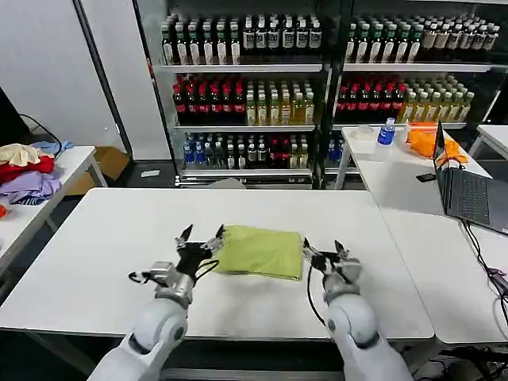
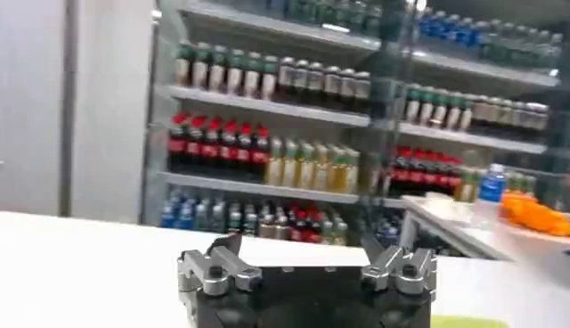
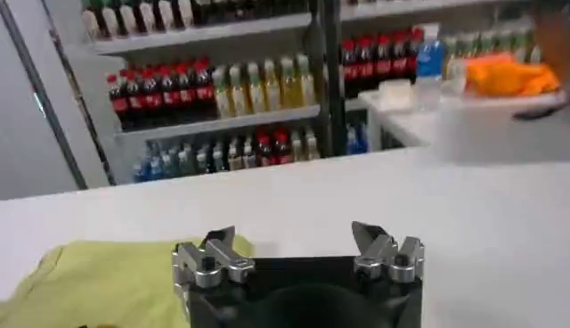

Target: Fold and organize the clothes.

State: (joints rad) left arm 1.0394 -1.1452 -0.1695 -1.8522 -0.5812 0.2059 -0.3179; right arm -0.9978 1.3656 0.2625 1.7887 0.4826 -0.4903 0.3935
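The lime t-shirt (image 1: pixel 260 251) lies folded into a compact rectangle on the white table (image 1: pixel 95 238), between my two arms. My left gripper (image 1: pixel 199 236) stands open at the shirt's left edge, both fingertips well above the cloth, with nothing between its fingers. Open as well, my right gripper (image 1: pixel 325 252) sits just off the shirt's right edge. In the right wrist view the shirt (image 3: pixel 98 283) spreads beside the open right gripper (image 3: pixel 295 235). The left wrist view has the open left gripper (image 2: pixel 305 248) over bare table, with a sliver of the shirt (image 2: pixel 468 322) at the frame's edge.
A side table at the left carries a heap of red, purple and cream garments (image 1: pixel 24 171). To the right stand a laptop (image 1: pixel 468 190), an orange cloth (image 1: pixel 429 143) and a blue-capped bottle (image 1: pixel 386 131). Shelves of bottles (image 1: pixel 262 87) fill the back.
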